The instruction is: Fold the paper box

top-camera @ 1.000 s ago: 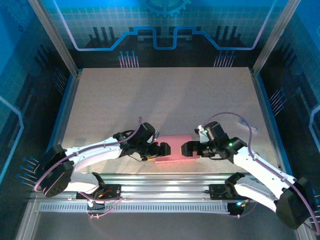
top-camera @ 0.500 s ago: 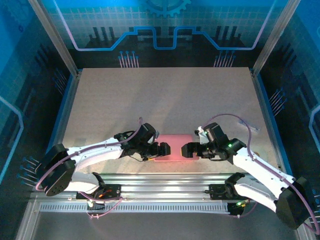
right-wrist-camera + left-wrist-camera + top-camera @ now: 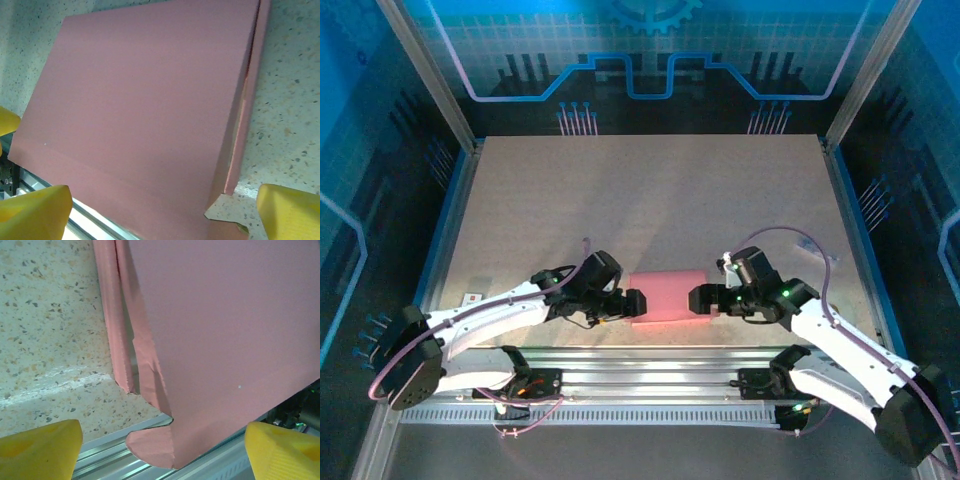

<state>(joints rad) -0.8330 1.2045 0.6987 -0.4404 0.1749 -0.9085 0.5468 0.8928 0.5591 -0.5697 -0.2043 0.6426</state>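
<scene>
The paper box (image 3: 668, 294) lies flat on the counter (image 3: 650, 200), pink face up. It sits in the gap between the two hands, close to the counter's near edge, where a metal rail (image 3: 650, 362) runs. The left hand (image 3: 634, 303) is set just beside one end of the box and the right hand (image 3: 698, 299) just beside the other. Both are pointed inward toward each other, with the forearms kept low and nearly level over the counter. Both hands are held wide open, and nothing is gripped by either.

In the left wrist view the yellow fingertips (image 3: 40, 446) are spread to either side of a rounded corner flap (image 3: 152, 452), which lies straight ahead of the hand. Whether the flap is touched cannot be told. In the right wrist view a broad panel is laid out ahead of the open hand, and a narrow folded strip (image 3: 247, 100) is seen along the edge nearest one finger.

The box is judged to be light, thin and springy. Its creases should be followed readily, but a panel could be dented, or torn at a slot, if pinched hard. The sheet could also be slid along the smooth counter by a push. A hold is best taken at a free edge or flap close to a crease, with the opposite end pinned by the other hand.
</scene>
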